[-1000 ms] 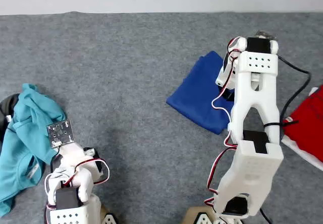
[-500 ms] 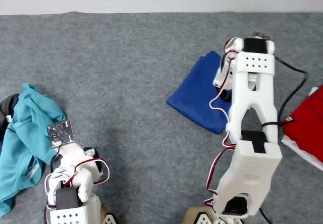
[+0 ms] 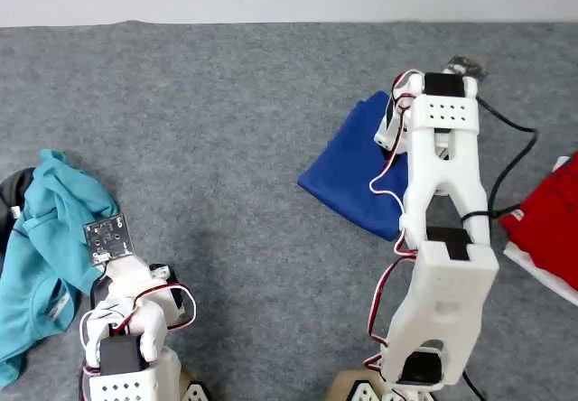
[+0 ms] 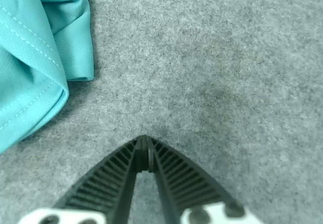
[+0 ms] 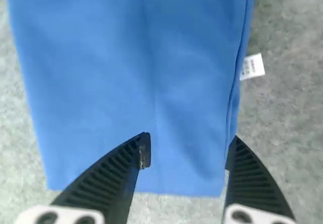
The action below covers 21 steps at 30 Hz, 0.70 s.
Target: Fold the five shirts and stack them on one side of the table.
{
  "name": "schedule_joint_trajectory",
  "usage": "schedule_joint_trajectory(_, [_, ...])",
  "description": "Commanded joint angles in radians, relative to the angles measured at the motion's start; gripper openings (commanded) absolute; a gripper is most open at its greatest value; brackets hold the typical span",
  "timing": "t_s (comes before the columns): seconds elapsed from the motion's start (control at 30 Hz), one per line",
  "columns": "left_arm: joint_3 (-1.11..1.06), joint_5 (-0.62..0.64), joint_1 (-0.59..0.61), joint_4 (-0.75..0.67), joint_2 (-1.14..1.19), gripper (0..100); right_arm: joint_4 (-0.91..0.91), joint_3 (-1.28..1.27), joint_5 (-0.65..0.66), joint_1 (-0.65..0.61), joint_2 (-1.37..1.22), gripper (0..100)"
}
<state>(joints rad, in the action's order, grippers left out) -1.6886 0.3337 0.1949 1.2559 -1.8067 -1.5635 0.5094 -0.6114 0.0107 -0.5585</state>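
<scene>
Lying crumpled at the tabletop's left edge, the teal shirt [image 3: 45, 247] is waiting unfolded, with the left gripper [image 4: 145, 148] sitting closed and empty beside it. Right of centre, the blue shirt [image 3: 348, 171] is lying flat as a neat folded rectangle, and the right gripper [image 5: 189, 143] is hanging wide open over it. Carrying it to the stack probably calls for pinching one edge.

Table [image 3: 226, 130]: grey felt surface, edge to edge | right of centre: blue shirt [image 3: 348, 171] folded flat, lying on the felt | far left: teal shirt [image 3: 41, 247] in a crumpled heap, dark cloth [image 3: 11, 193] peeking out beside it | far right: red shirt [image 3: 551, 216], white cloth [image 3: 533, 261] showing under its near edge.
</scene>
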Motion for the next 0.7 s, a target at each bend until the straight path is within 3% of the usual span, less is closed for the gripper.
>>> schedule_joint_trajectory(0.0, [0.005, 0.008, 0.002, 0.006, -0.014, 1, 0.019, 0.015, -0.009, -0.008, -0.03, 25.2])
schedule_joint_trajectory(0.27, [0.005, 0.008, 0.002, 0.006, -0.014, 1, 0.021, 0.023, -0.005, -0.007, -0.059, 34.4])
schedule_joint_trajectory(0.67, [0.005, 0.008, 0.002, 0.006, -0.014, 1, 0.128, 0.086, 0.124, 0.051, -0.147, 34.4])
